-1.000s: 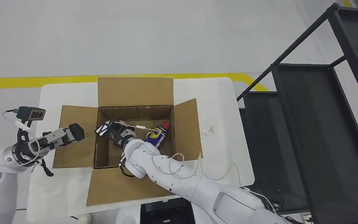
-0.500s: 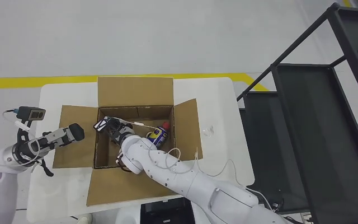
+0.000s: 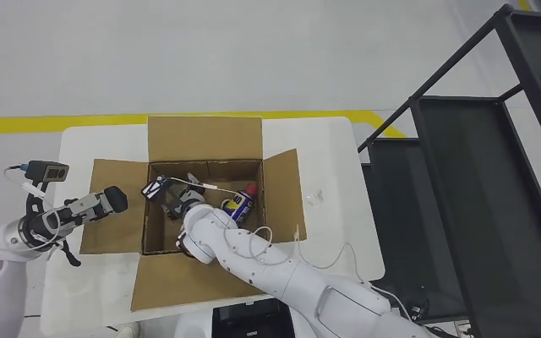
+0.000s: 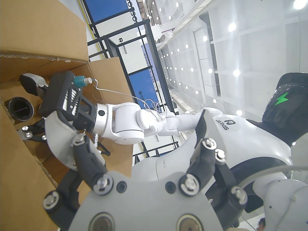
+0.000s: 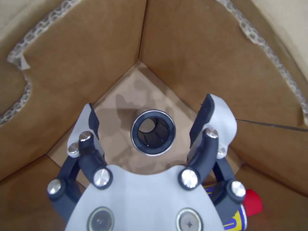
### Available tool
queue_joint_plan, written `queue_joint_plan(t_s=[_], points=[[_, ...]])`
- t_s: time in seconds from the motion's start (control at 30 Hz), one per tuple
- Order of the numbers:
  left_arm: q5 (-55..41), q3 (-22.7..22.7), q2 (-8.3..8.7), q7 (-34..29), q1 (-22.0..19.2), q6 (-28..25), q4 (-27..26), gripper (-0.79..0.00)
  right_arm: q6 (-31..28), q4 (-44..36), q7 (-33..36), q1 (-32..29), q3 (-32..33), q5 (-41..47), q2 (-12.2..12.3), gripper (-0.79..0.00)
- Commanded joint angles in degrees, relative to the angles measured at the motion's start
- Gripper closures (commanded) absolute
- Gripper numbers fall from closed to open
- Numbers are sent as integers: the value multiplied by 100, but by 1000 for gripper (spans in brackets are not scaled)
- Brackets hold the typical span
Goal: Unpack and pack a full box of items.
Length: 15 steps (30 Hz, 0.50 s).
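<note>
Over the last second the right gripper [image 5: 151,108] has crept a little further across the cardboard box [image 3: 203,135], toward the far corner on the robot's left, and it now sits straight above a metal ring [image 5: 156,143] that stands on end on the box floor, tucked close into that corner. Its fingers [image 5: 217,116] are spread wide, one to each side of the ring and above its rim, with nothing held between them; they look clear of the ring, not touching it. A spray can [image 3: 239,203] with a red cap lies in the box nearer the wall on the robot's right, and has not shifted. The left gripper [image 4: 131,123] has stayed where it was, over the box's left flap just outside the opening, its fingers also wide apart and empty. The box rests on the white bench [image 3: 330,152] with all four flaps folded out. The small move reads as part of letting go of the ring, so the step in hand is most likely setting it down in the corner. What comes next probably calls for drawing the open, empty gripper back away from the ring, and the close walls of the corner may catch a finger, while the smooth round ring could slip
</note>
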Motion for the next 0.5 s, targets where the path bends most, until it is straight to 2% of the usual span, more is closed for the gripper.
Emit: queue_joint_plan(t_s=[0.0, 0.1, 0.17, 0.23, 0.3, 0.47], points=[[0, 0, 0, 0, 0, 0, 0, -785, -18, -220, -107, -198, 83, -207, 90, -785], [0, 0, 0, 0, 0, 0, 0, -785, -187, -692, -425, -583, 316, -462, 279, -785], [0, 0, 0, 0, 0, 0, 0, -785, -556, -1795, -707, -1242, 615, -798, 543, -785], [0, 0, 0, 0, 0, 0, 0, -785, -899, -2976, -400, -1757, 593, -1163, 684, -785], [0, 0, 0, 0, 0, 0, 0, -785, -868, -3522, -192, -2018, 517, -1465, 733, -785], [0, 0, 0, 0, 0, 0, 0, -785, -1228, -4320, -603, -2504, 620, -1478, 1017, -785]])
